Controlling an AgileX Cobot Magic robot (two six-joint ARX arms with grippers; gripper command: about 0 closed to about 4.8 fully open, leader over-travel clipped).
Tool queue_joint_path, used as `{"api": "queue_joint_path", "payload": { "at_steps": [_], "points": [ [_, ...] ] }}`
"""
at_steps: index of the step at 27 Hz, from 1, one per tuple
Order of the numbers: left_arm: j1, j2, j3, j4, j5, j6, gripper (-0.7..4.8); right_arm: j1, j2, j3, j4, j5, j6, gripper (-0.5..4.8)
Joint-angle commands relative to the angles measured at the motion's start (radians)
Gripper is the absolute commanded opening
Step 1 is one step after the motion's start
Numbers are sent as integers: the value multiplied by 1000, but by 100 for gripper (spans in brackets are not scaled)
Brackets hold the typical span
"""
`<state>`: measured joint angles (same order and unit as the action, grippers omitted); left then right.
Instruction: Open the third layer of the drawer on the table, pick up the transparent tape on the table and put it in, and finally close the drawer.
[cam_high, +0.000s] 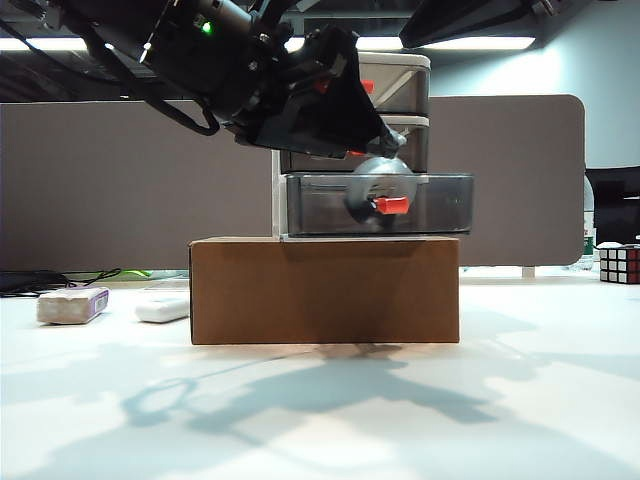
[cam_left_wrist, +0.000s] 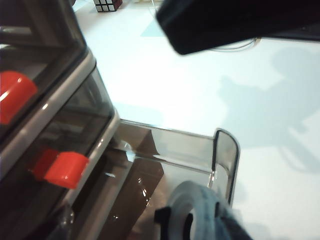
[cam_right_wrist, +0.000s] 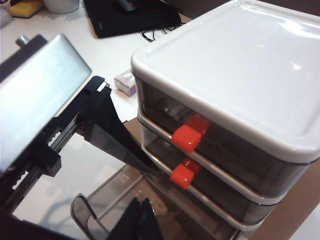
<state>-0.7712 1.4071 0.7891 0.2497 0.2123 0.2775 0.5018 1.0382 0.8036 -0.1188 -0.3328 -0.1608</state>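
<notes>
The drawer (cam_high: 400, 88) is a white-framed cabinet standing on a brown cardboard box (cam_high: 325, 290). Its third layer (cam_high: 440, 205), with a red tab (cam_high: 391, 206), is pulled out. My left gripper (cam_high: 390, 145) reaches down over it from the upper left. The transparent tape (cam_high: 372, 180) stands upright, partly inside the open third layer (cam_left_wrist: 175, 145). In the left wrist view the transparent tape (cam_left_wrist: 197, 212) with its black clip sits at the jaws, whose fingers barely show. My right gripper (cam_right_wrist: 142, 220) hovers over the open third layer (cam_right_wrist: 100, 200), fingers together and empty.
On the white table (cam_high: 500, 400), a grey-white block with a purple label (cam_high: 72, 304) and a white remote-like thing (cam_high: 163, 308) lie left of the box. A Rubik's cube (cam_high: 619, 264) stands at the far right. A grey partition runs behind.
</notes>
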Motion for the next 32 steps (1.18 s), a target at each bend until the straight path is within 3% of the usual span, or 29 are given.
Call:
{"api": "queue_joint_path", "payload": {
  "at_steps": [1, 5, 7, 9, 13, 14, 15, 17, 19, 23, 28, 32],
  "points": [
    [0, -29, 7, 5, 0, -42, 363, 0, -3, 5, 11, 2, -5, -5],
    [0, -97, 7, -80, -15, -45, 355, 0, -3, 5, 11, 14, -5, -5],
    [0, -97, 7, -105, -109, -31, 317, 0, -3, 5, 14, 24, -4, -5],
    [0, -88, 7, -108, -171, 4, 317, 0, -3, 5, 11, 24, -4, -5],
    [1, -60, 7, -99, -178, 88, 318, 0, -3, 5, 16, 24, -5, -5],
    [-1, -55, 7, -98, -191, 110, 325, 0, -3, 5, 19, 24, -5, -5],
    [-7, -49, 7, -92, -192, 115, 388, 0, -3, 5, 21, 25, -6, -5],
    [-17, -48, 7, -71, -180, 105, 442, 0, -3, 5, 21, 25, -9, -5],
    [-24, -49, 7, -33, -164, 85, 443, 0, -3, 5, 21, 24, -13, -5],
    [-27, -48, 7, 44, -221, 89, 442, 0, -3, 5, 18, 25, -22, -5],
    [-33, -61, 8, -30, -269, 92, 436, 0, -3, 5, 14, 25, -28, -5],
    [-88, -126, 8, -100, -332, 89, 434, 0, -3, 5, -4, 27, -35, -5]
  ]
}}
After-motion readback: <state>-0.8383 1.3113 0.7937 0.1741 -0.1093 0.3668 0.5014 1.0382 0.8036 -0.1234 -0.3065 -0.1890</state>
